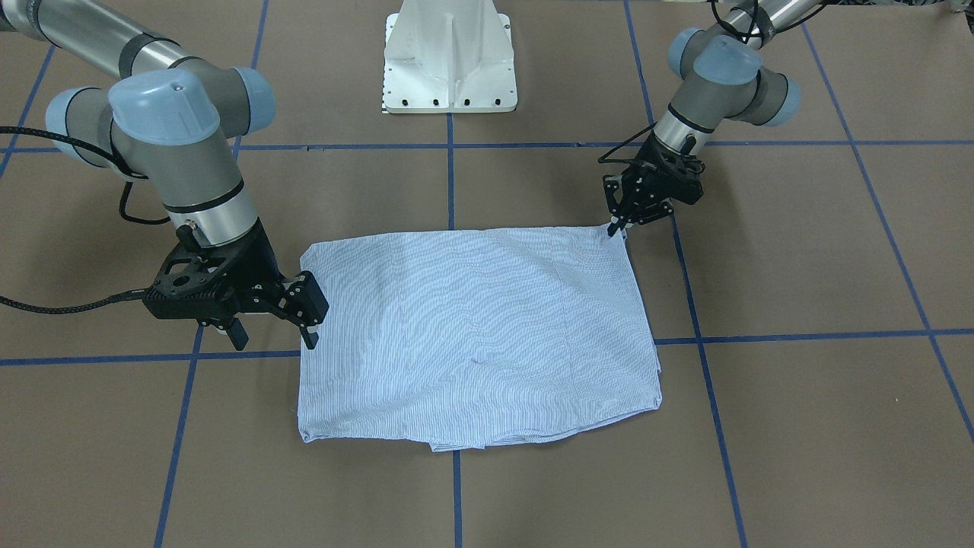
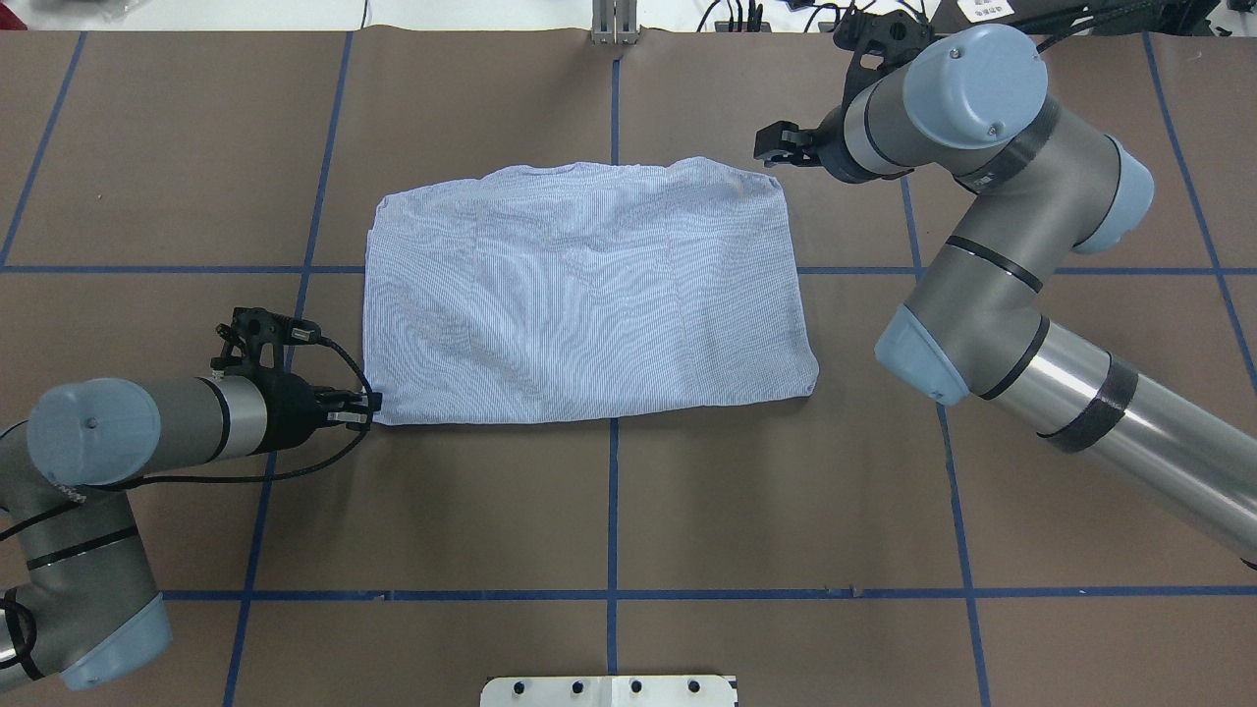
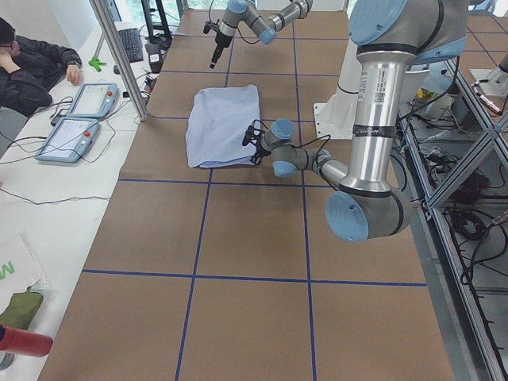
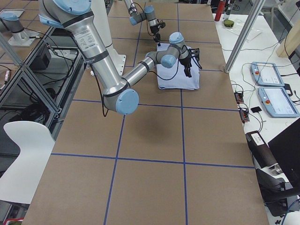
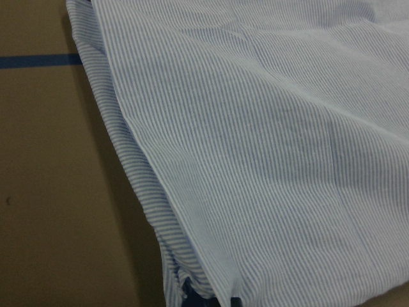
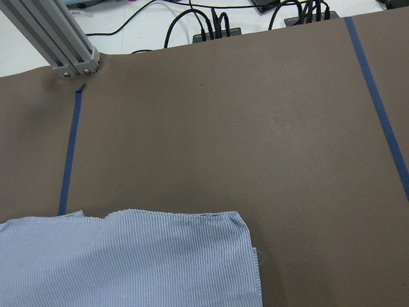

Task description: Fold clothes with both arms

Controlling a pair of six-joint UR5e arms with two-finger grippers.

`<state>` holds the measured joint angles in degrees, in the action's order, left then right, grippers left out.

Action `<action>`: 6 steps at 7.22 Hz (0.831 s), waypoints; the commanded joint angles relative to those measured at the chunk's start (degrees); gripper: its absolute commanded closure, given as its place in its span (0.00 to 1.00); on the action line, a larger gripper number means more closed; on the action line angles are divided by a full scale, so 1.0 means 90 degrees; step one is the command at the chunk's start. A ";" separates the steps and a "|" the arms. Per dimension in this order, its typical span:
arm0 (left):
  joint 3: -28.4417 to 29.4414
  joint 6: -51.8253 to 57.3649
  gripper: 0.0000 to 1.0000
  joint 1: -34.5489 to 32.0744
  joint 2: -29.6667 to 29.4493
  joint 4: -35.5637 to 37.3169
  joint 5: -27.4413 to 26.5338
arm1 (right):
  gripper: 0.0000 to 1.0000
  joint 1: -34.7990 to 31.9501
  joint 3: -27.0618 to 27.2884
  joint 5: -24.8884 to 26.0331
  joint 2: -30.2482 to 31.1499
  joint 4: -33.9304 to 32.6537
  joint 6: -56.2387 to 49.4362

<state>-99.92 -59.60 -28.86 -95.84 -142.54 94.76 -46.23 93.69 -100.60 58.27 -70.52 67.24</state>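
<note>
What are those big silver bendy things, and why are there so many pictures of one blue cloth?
They are a robot's left arm and right arm, each ending in a black two-finger claw. Six cameras photograph one moment: one faces the robot, one looks over its shoulders, two watch from the sides, and one rides on each wrist. A folded, light blue striped shirt lies on the brown table. The left claw pinches the shirt corner nearest the robot. The right claw hovers open by the shirt's other side, holding nothing.
</note>
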 commanded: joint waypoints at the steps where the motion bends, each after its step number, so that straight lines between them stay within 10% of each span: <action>1: 0.0106 0.0624 1.00 -0.0754 0.0014 0.0105 0.0008 | 0.00 0.0000 -0.0009 -0.0003 0.0000 0.0013 0.0000; 6: 0.3723 0.1971 1.00 -0.2582 -0.2637 0.0086 0.0115 | 0.00 0.0029 0.0059 0.0006 0.0010 0.0023 0.0127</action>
<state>-75.01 -44.41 -49.08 -113.23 -141.64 95.78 -46.12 94.08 -100.58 58.36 -70.32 68.04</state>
